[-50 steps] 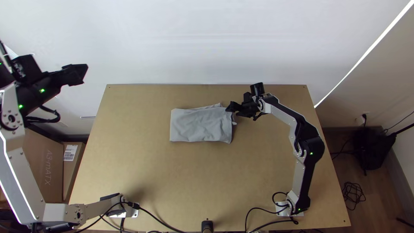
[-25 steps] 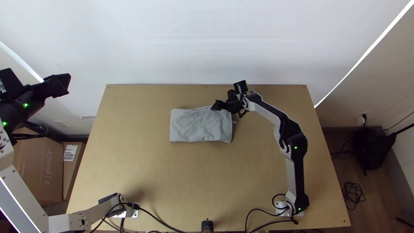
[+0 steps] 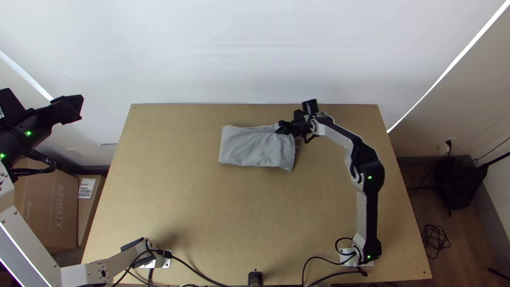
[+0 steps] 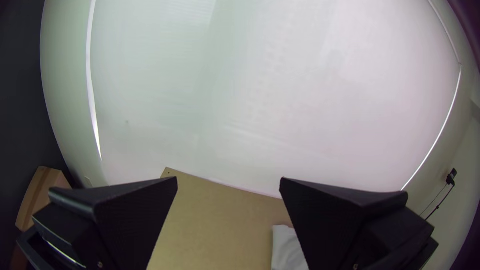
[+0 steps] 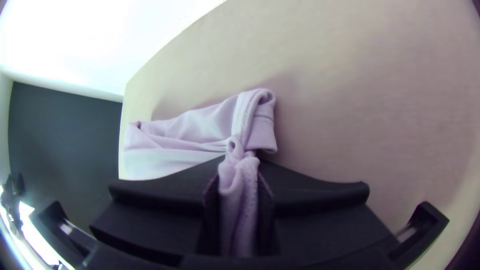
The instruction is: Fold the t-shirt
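T-shirt [image 3: 252, 149], light-grey cloth, lies folded into a compact rectangle on the far half of the light wooden table [image 3: 212, 223], a bit right of centre. Right black gripper [image 3: 280, 127] is clenched on its far right corner; right wrist view has cloth bunched between two wide flat black fingers [image 5: 165, 187], with a ribbed fabric band [image 5: 262, 132] just beside the tips. Left black gripper [image 3: 81, 108] is released, fingers wide apart, nothing between them, out past the table's left edge, well apart from the shirt. Brown cardboard box [image 3: 61, 212] sits left of the table. Loose black cable coil [image 3: 435, 239] is on the floor, right side.
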`<act>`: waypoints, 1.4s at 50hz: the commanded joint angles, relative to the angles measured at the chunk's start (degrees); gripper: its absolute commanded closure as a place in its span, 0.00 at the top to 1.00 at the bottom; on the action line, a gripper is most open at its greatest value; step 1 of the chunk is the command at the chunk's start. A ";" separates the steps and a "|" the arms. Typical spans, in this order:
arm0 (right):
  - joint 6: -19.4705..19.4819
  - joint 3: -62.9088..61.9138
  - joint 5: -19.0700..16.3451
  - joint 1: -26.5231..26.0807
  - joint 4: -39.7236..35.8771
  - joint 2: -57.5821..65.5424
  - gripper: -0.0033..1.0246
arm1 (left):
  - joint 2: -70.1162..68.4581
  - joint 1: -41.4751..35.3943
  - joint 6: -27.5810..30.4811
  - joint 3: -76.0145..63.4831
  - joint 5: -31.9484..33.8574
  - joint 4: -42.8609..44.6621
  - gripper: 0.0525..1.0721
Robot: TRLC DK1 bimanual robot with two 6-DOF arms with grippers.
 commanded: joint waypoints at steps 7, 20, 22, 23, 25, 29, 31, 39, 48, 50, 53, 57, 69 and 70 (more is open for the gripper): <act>1.48 -7.80 4.25 -12.58 2.70 -6.13 0.02 | -0.29 -0.30 0.20 0.84 0.78 0.52 0.96; 4.38 -14.74 7.59 -27.44 7.01 -11.58 0.02 | 0.23 -0.83 -0.24 0.22 1.31 1.05 0.96; 4.38 -15.00 7.76 -29.81 7.01 -11.84 0.02 | 0.23 -1.18 -0.41 -0.04 1.39 1.23 0.96; 4.38 -15.00 7.76 -31.13 7.09 -11.84 0.02 | 0.23 -1.44 -0.41 -0.22 1.39 1.40 0.96; 4.38 -15.00 7.76 -33.24 7.09 -11.84 0.02 | 0.23 -1.97 -0.50 -0.57 1.39 1.84 0.96; 4.38 -14.30 7.76 -36.84 7.09 -11.75 0.02 | 0.32 -2.94 -1.12 -1.27 1.57 2.81 0.96; 4.20 -13.95 7.76 -37.98 7.09 -11.67 0.05 | 0.58 -3.55 -1.38 -1.45 1.57 3.16 0.96; 3.67 -12.98 10.22 -41.94 7.18 -13.07 0.93 | 1.02 -5.66 -2.43 -1.97 1.57 5.09 0.96; 0.86 -14.21 16.38 -46.33 9.73 -18.08 0.96 | 0.85 -6.02 -3.14 -2.24 1.48 7.29 0.96; -0.90 -15.18 18.05 -47.21 10.08 -20.28 0.96 | 0.76 -5.93 -3.14 -2.68 1.48 7.91 0.96; -3.44 -17.38 19.80 -48.53 11.58 -24.23 0.96 | 0.32 -5.58 -2.96 -3.99 1.39 8.96 0.96; -7.22 -20.72 21.30 -50.11 13.69 -31.09 0.96 | -1.88 -4.96 -2.61 -8.92 0.95 12.83 0.96; -13.90 -23.18 21.74 -50.73 17.38 -52.71 0.96 | -12.16 -4.08 -3.49 -28.52 0.16 30.49 0.96; -13.90 -23.18 21.83 -50.29 17.64 -54.56 0.96 | -12.69 -4.08 -3.49 -29.48 0.16 31.29 0.96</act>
